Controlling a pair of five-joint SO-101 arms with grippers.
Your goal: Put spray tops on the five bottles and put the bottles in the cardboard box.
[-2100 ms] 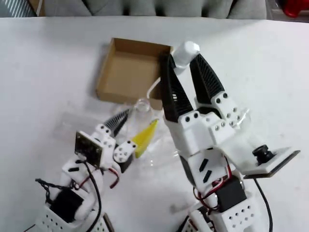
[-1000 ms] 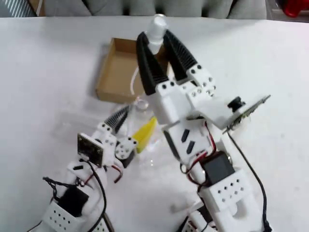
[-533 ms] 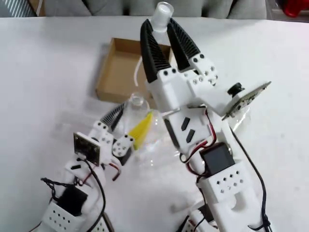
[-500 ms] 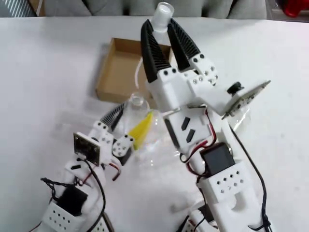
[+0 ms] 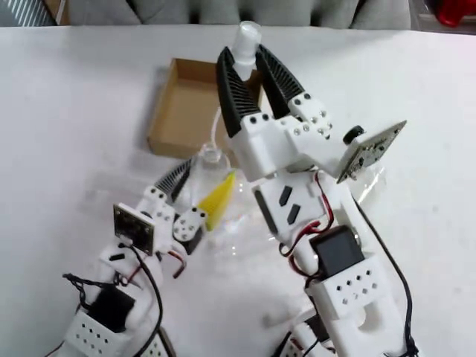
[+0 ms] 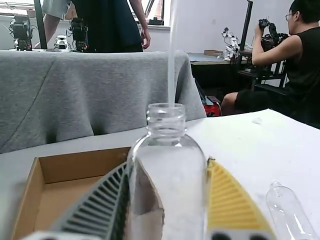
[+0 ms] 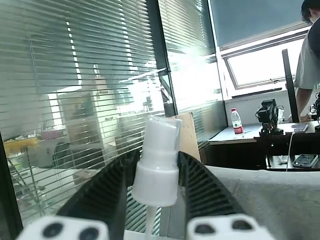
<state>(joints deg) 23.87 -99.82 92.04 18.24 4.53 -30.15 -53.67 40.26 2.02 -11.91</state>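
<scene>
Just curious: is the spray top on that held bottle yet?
Not yet. The bottle has an open mouth; the spray top is held above it by the right gripper, its tube reaching down to the mouth.

Plain white table [image 5: 82,97], flat and bare over most of its top. Toward the far side, a shallow cardboard box [image 5: 186,111] sitting flat on the surface, open side up, its brown floor and low walls showing. Apart from the box, on the bare white top, a clear bottle [image 6: 289,214] lying on its side, its neck uncapped and touching nothing else.
</scene>
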